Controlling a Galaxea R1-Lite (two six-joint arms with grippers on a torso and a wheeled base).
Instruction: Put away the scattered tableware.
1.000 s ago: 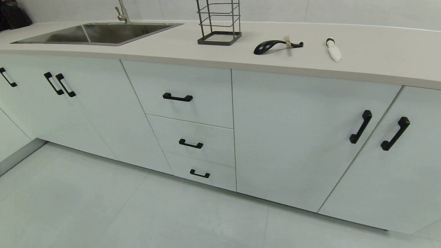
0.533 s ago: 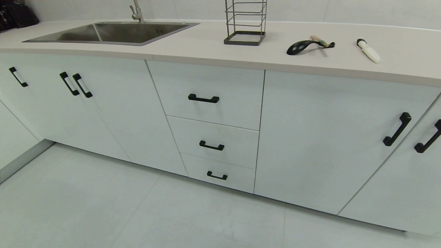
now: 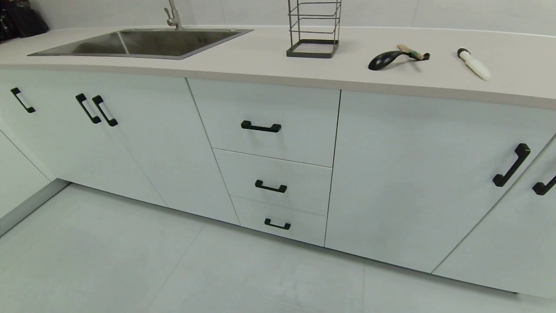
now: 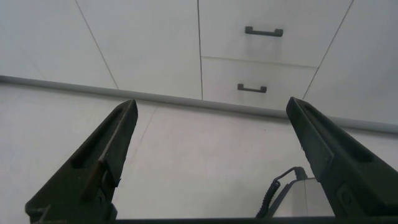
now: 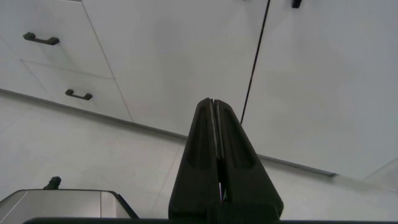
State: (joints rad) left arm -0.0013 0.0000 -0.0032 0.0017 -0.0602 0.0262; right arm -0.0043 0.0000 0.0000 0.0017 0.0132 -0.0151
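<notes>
View's swung across, and that's the camera moving, not the tableware: black spoon [image 3: 384, 60] and white-handled utensil [image 3: 474, 66] lie unmoved at the counter's [image 3: 260, 65] right, beyond the wire rack [image 3: 313, 30]. Left gripper [image 4: 211, 109] spread wide, right gripper [image 5: 214, 104] pressed together, both empty; judging by that, we're still lining up

Legible text, labels, brands, numbers, signs: none.
Item noted: one small dark marking on the inner wall of the sink [image 3: 202, 40], too small to read.
</notes>
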